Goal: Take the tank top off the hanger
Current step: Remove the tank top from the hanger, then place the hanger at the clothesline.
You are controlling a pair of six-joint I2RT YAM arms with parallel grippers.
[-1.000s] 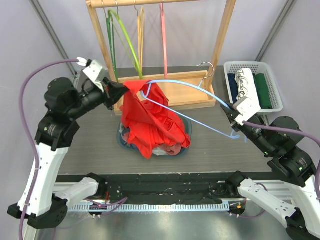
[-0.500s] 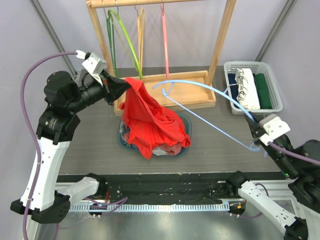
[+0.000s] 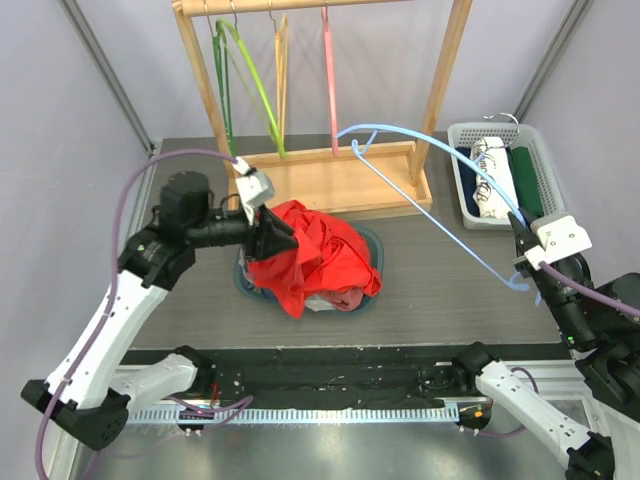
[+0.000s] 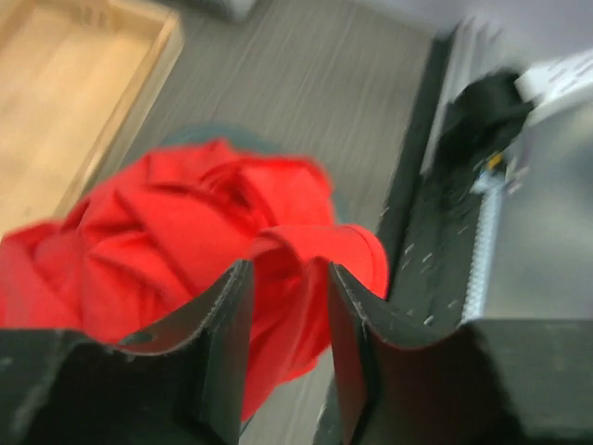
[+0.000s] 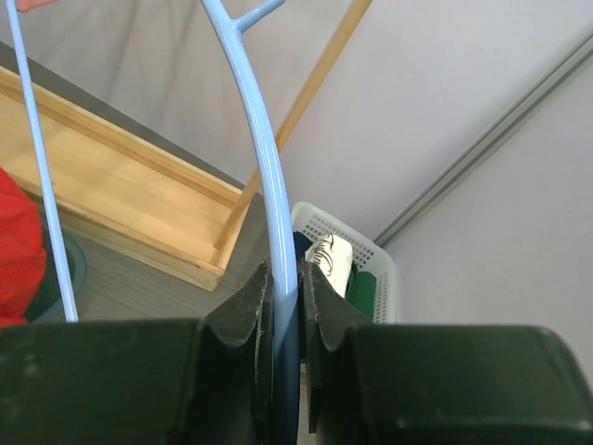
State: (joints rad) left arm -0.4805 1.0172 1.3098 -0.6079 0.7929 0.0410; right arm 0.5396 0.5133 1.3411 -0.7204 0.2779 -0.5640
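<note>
The red tank top (image 3: 315,255) lies crumpled in a heap on a low blue-grey basin (image 3: 372,243) at the table's middle, off the hanger. My left gripper (image 3: 283,243) sits at the heap's left edge. In the left wrist view its jaws (image 4: 287,269) stand parted, with red cloth (image 4: 185,213) showing in the gap and beyond it. The light blue hanger (image 3: 380,126) is bare and held up at the right, reaching toward the rack. My right gripper (image 3: 522,262) is shut on its end; the right wrist view shows the blue rod (image 5: 264,139) pinched between the fingers (image 5: 285,269).
A wooden clothes rack (image 3: 330,185) stands at the back with green (image 3: 250,90), yellow (image 3: 282,60) and pink (image 3: 328,80) hangers. A white basket (image 3: 540,135) of folded clothes sits at the back right. The black rail runs along the near edge.
The hanger came out of the tank top as my right arm pulled it to the right. My left gripper came down with the cloth onto the heap and its jaws have parted.
</note>
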